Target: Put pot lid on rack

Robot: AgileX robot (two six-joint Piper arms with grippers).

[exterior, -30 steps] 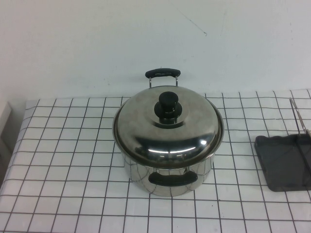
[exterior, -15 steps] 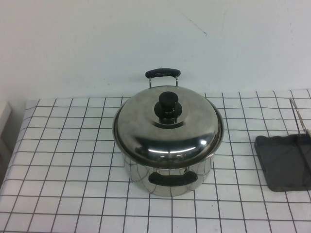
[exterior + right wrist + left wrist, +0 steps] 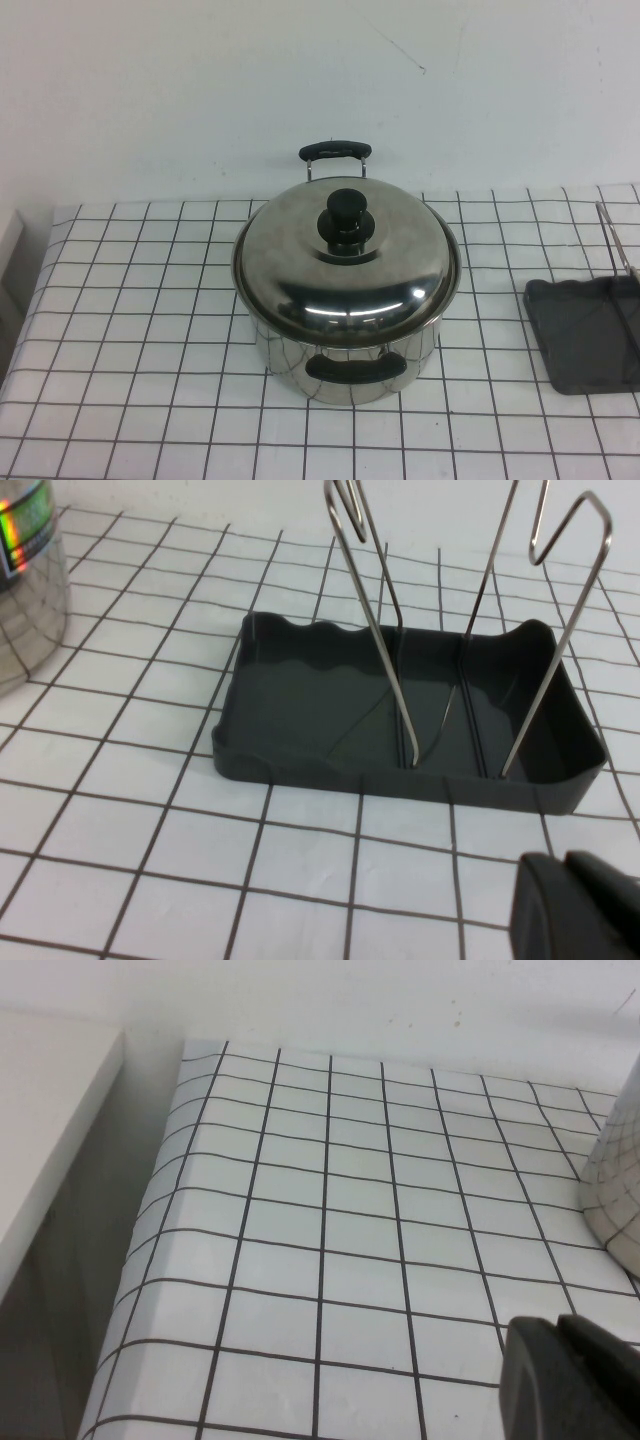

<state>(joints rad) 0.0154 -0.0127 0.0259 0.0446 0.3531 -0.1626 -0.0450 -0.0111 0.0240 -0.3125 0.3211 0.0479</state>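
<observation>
Resting on pot (image 3: 345,350), pot lid (image 3: 346,270); rack (image 3: 400,715) beside; left claw (image 3: 575,1375), right claw (image 3: 580,905) clenched, parked.

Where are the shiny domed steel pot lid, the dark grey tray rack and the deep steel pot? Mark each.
Pot lid (image 3: 300,262): high view, on its bare dome.
Rack (image 3: 330,695): right wrist view, on the tray floor.
Pot (image 3: 340,385): high view, on its front wall.

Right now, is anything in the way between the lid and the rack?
No, nothing visible. The lid sits on the pot, only bare checked table lies between it and the rack. The shut left gripper and shut right gripper hang near the table's sides.
</observation>
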